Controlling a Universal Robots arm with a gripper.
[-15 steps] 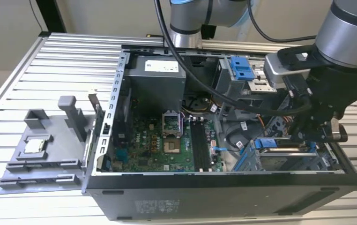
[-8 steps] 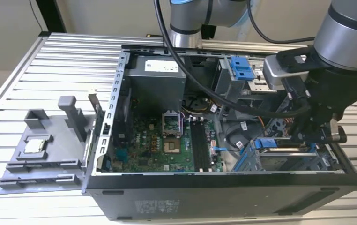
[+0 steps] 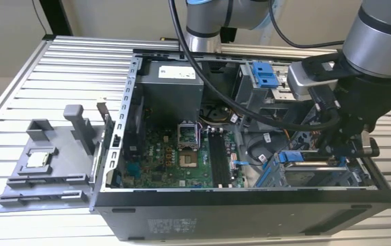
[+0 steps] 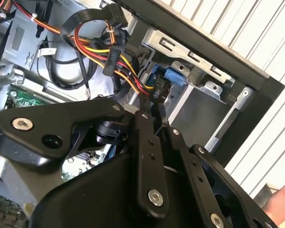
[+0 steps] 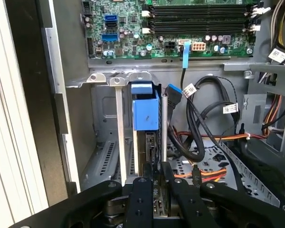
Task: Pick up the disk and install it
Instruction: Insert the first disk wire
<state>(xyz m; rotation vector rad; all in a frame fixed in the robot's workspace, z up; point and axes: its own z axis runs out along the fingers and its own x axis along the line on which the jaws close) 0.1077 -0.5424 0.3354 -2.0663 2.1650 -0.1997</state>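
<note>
In the first wrist view the gripper point(image 5: 155, 167) is seen drawn in to a narrow gap, with the disk's black power connector clamped between its black fingers point(image 5: 143, 183). The disk is upright, its blue carrier rail facing away from the gripper, and it is set between the thin metal rails of the drive bay point(image 5: 104, 142). Just beside the disk a blue-ended connector and a loop of black cables point(image 5: 199, 118) are found. A bundle of red, yellow and orange wires point(image 4: 92, 50) is shown in the second wrist view, where part of a person's hand point(image 4: 281, 204) is caught at the picture's edge. Beyond the bay the green motherboard point(image 5: 133, 28) is laid flat, with its memory slots empty.

In the exterior view the arm is lowered into the open computer case point(image 3: 236, 215) at the exterior view's right, near the front corner. A grey cage with a blue latch point(image 3: 267, 76) is mounted further back. At the exterior view's left, outside the case, a grey fixture point(image 3: 45, 177) carrying a processor chip point(image 3: 37, 159) is placed on the slatted metal table point(image 3: 17, 82).
</note>
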